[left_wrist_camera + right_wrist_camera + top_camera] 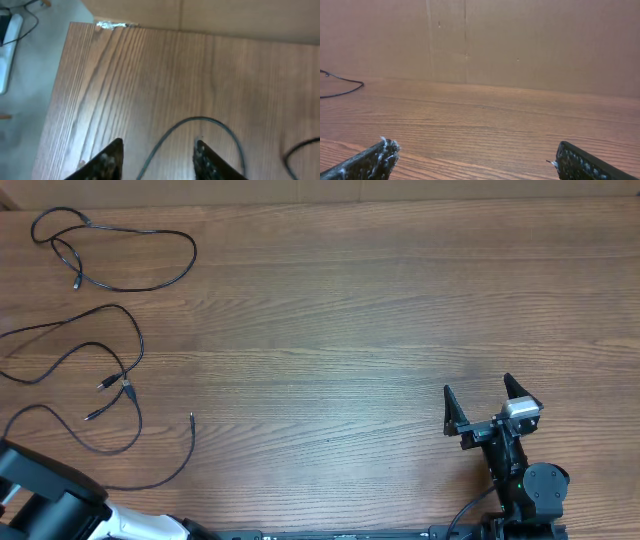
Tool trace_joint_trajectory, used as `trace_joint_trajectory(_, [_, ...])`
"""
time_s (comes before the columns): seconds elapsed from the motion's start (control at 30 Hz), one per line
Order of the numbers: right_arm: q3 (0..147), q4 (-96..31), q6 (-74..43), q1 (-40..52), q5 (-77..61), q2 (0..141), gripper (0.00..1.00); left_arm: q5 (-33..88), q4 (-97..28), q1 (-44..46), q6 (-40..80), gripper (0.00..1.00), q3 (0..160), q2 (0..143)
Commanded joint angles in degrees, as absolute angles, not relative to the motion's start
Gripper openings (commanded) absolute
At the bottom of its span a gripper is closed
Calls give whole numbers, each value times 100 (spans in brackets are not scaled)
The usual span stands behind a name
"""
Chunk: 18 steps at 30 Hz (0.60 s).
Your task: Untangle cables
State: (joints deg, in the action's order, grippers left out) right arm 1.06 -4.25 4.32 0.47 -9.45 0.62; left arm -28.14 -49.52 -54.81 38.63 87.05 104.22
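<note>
1. Brown wood makes the counter (330, 330), and thin black cables (126, 387) lie only on its left part, well apart from the right arm (530, 485).
2. In the far left corner, the top cable (88, 222) forms one wide, loose loop. One plug end is turned inward, near the left edge.
3. Closer to the robot's side, the other cables run in open curves. Some small plugs meet near the middle of these curves, and one free end (191, 417) lies alone, more toward the centre of the counter.
4. We cannot tell from above whether these curves belong to one cord or to several, nor where they only cross.
5. At the near left corner we see the left arm (50, 500); its claw is hidden in the overhead view.
6. In the left wrist view, the left claw (158, 145) has its jaws apart and grips nothing. A cable arch (200, 119) lies on the wood. One leg passes between the fingers, the top bends beyond the right fingertip, and the other leg comes down outside that finger. We cannot tell which cable this is.
7. On the near right side, the right claw (478, 385) is spread wide and empty over bare wood. Its wrist view shows only a short piece of cable at the far left, in front of a cardboard wall (520, 45).
</note>
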Motion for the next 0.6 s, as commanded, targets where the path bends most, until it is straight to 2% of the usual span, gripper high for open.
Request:
trace_joint_trajectory(0.0, [47,-397,438,64,-904,16,100,-2768,-4958,-5537,3618,46,8823,10551])
trace_joint_trajectory(0.1, [47,-397,438,64,-904,16,100,-2261,-4880,-5516,3234,49,8825,10532])
trace_joint_trajectory(0.2, [47,-395,438,64,-904,16,100,-1374,-4866,-5498,2895,59,8825,10530])
trace_joint_trajectory(0.27, [47,-397,438,64,-904,16,100,-655,-4866,-5498,2668,61,8825,10530])
trace_joint_trajectory(0.3, [47,-397,438,64,-904,16,100,84,-4869,-5498,2421,63,8825,10530])
trace_joint_trajectory(0.4, [47,-397,438,64,-904,16,100,908,-4912,-5496,2287,68,8825,10532])
trace_joint_trajectory(0.57, [47,-397,438,64,-904,16,100,744,-5205,-5470,2290,68,8823,10532])
